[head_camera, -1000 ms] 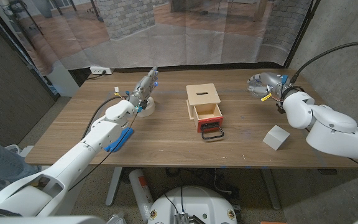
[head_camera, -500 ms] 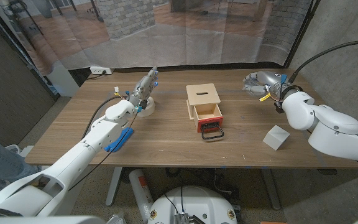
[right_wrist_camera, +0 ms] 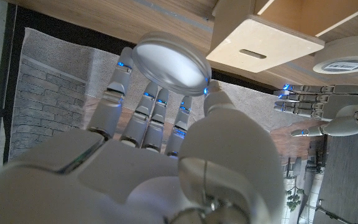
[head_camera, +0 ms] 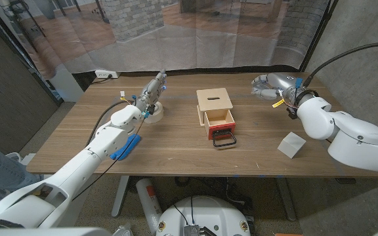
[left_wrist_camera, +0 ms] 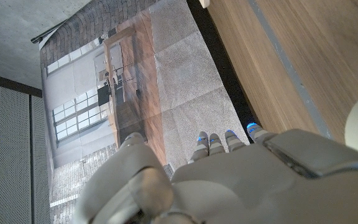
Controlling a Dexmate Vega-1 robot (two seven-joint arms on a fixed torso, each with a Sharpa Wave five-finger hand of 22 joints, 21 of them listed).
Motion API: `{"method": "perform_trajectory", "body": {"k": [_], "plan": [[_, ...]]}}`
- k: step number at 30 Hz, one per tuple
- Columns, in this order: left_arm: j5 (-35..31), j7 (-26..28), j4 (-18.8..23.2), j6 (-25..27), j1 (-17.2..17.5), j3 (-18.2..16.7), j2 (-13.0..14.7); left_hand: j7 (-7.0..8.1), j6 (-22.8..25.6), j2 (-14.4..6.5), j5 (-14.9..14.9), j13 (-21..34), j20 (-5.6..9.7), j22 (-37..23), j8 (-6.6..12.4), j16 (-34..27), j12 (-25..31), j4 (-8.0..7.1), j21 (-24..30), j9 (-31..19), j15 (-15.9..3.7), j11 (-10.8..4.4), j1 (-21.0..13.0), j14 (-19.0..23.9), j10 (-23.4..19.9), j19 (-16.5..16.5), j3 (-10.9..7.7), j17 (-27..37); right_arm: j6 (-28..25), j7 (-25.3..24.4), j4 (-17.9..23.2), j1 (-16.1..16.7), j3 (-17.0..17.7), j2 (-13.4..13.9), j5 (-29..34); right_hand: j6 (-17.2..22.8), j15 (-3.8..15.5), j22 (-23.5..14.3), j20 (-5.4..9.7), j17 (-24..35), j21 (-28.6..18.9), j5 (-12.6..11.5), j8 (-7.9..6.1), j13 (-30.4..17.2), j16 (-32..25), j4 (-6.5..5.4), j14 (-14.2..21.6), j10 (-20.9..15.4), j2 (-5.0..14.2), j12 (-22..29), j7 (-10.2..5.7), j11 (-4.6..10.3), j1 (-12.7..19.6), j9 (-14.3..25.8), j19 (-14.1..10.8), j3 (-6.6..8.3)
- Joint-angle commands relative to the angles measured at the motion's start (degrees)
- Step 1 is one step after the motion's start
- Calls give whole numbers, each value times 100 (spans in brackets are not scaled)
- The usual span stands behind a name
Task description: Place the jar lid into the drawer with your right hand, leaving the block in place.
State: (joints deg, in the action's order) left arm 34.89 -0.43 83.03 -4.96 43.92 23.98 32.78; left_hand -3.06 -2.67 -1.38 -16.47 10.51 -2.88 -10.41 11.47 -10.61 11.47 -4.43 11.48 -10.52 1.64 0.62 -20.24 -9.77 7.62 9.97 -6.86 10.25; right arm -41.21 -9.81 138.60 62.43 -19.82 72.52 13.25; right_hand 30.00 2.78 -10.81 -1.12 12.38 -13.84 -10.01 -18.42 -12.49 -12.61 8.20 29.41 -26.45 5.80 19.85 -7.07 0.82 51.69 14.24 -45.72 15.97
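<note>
At two o'clock from the drawer (head_camera: pixel 218 124), above the table (head_camera: pixel 176 147), the right robot hand (head_camera: pixel 268 87) pinches the jar lid (right_wrist_camera: pixel 170 63) by its rim; smooth, rigid, light, it looks slippery, so edge grip suits.

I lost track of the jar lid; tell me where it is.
The jar lid is held in the right robot hand, raised over the table's far right side, right of the wooden drawer box.

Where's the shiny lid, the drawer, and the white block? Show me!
jar lid (right_wrist_camera: pixel 169 61), right wrist view, middle of its face.
drawer (head_camera: pixel 219 122), head view, its open inside.
block (head_camera: pixel 291 145), head view, top face.
</note>
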Motion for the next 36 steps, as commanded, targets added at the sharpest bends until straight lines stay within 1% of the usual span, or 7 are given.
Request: {"method": "perform_trajectory", "body": {"k": [1, 4, 14, 28, 29, 35, 36], "plan": [[4, 36, 104, 16, 49, -32, 52, 15, 10, -18, 0, 12, 18, -17, -14, -6, 4, -7, 18, -28, -27, 1, -44, -192, -2, 754, 22, 9, 367, -21, 55, 179, 173, -58, 42, 58, 355, -15, 86, 32, -12, -37, -6, -4, -19, 6, 49, -54, 1, -30, 6, -17, 86, 34, -96, 30], [4, 45, 115, 19, 57, -36, 57, 13, 11, -19, 0, 13, 18, -17, -13, -5, 5, -6, 18, -28, -25, -2, -46, -194, -5, 753, 24, 9, 420, -23, 71, 227, 205, -80, 65, 61, 354, -15, 85, 32, -8, -37, -4, -5, -18, 5, 50, -59, 0, -30, 9, 14, 86, 35, -93, 31], [19, 25, 95, -5, 72, -41, 54, 23, 12, -24, 2, 12, 13, -16, -13, -6, 2, -3, 18, -28, -25, -9, -53, -192, 4, 754, 30, 8, 698, 31, 148, 300, 206, -147, 226, 69, 346, -16, 93, 33, 0, -37, 3, -7, -16, 1, 58, -65, 3, -35, -9, -8, 89, 39, -87, 38], [30, 18, 141, 7, 88, -52, 81, 26, 15, -27, 5, 13, 14, -16, -12, -6, 4, -1, 20, -28, -24, 3, -59, -191, -3, 750, 38, 8, 1092, 116, 148, 381, 256, -324, 409, 89, 349, -18, 104, 34, 2, -39, 9, -10, -24, -4, 98, -93, 8, -35, 10, -6, 91, 44, -103, 47], [36, 17, 143, 8, 91, -55, 82, 24, 14, -27, 6, 13, 12, -16, -12, -6, 5, -1, 18, -28, -21, 4, -60, -191, -4, 754, 39, 8, 1119, 137, 140, 370, 251, -339, 422, 96, 345, -18, 104, 33, 2, -40, 7, -10, -24, -2, 103, -91, 8, -36, 10, 10, 94, 44, -105, 49], [34, 30, 155, 18, 100, -57, 89, 30, 4, -29, 7, 13, 10, -17, -17, -6, 2, 0, 19, -28, -24, 1, -62, -191, 3, 754, 44, 9, 1326, 237, 72, 304, 202, -449, 491, 115, 349, -19, 105, 34, 3, -41, 5, -10, -24, -7, 111, -103, 11, -36, 4, -22, 92, 47, -108, 52], [34, 34, 155, 20, 101, -57, 89, 27, 5, -29, 7, 13, 10, -17, -16, -7, 2, 0, 18, -28, -21, 6, -63, -190, 5, 755, 45, 9, 1366, 252, 60, 296, 198, -466, 498, 122, 347, -19, 105, 33, 3, -41, 4, -10, -24, -5, 112, -102, 10, -38, 3, -3, 94, 47, -110, 53]]}}
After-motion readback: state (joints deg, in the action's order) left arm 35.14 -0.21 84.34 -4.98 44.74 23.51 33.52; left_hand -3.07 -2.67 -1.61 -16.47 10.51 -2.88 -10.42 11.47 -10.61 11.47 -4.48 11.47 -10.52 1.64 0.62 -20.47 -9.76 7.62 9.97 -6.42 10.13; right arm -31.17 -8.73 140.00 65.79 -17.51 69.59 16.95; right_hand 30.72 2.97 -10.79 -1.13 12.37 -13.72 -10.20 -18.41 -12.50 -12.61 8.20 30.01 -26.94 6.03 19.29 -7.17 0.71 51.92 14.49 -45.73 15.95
